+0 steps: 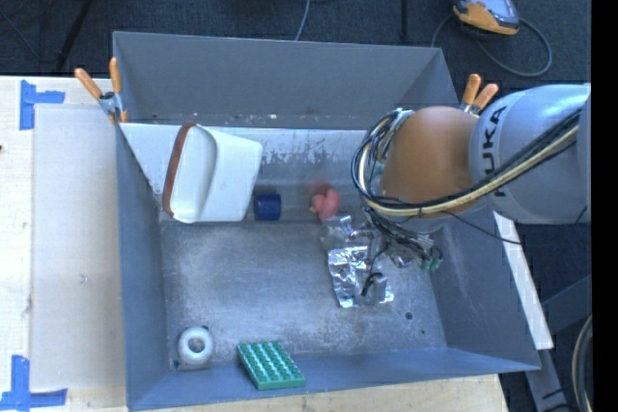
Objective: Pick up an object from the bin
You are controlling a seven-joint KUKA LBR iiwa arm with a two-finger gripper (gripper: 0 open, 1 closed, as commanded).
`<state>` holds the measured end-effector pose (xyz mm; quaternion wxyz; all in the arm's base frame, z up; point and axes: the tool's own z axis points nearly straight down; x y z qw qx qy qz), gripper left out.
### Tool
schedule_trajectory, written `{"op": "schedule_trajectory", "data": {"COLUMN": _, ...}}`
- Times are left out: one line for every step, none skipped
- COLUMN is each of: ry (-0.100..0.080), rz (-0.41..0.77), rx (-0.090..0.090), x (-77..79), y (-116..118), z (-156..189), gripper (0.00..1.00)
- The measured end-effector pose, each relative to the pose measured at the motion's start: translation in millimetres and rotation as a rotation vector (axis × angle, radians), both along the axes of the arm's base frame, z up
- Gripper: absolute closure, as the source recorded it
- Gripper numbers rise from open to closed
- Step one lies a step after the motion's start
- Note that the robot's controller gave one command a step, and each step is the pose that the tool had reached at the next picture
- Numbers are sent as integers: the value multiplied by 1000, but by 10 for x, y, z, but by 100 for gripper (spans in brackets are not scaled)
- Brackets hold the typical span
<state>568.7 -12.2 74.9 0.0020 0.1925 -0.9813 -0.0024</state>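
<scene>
Grey metal bin [290, 92] had sloped walls, so loose stuff probably slid to the floor edges. My wrist, under its orange cover [430, 154], came in from the right and hung low over the right half of the floor, presumably to put the gripper [372, 277] straight down on the target. White tub [217, 177] with a brown rim lay on its side against the back-left wall. It looked propped there, well away from me. Crumpled silver foil [350, 270] sat right of centre with the gripper directly on or in it, so I took that as the pick. Couldn't tell if the gripper was wide, narrow or holding: cables and foil folds hid it. Foil looked light and crushable, so a grasp might deform it or slip. Green pegged block [271, 365] lay flat near the front wall, with a white tape roll [196, 343] beside it in the front-left corner. Small blue cylinder [267, 205] and a pink lump [326, 201] sat at the foot of the back wall. The pink one was nearest the foil but apart from it.
</scene>
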Motion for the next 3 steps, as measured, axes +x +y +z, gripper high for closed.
{"op": "schedule_trajectory", "data": {"ry": -3, "rz": -6, "rx": -3, "x": 13, "y": -35, "z": 7, "gripper": 100}}
{"op": "schedule_trajectory", "data": {"ry": -8, "rz": 8, "rx": -4, "x": 90, "y": -122, "z": 354, "gripper": 100}}
{"op": "schedule_trajectory", "data": {"ry": -12, "rz": 31, "rx": -5, "x": -166, "y": -406, "z": 1465, "gripper": 100}}
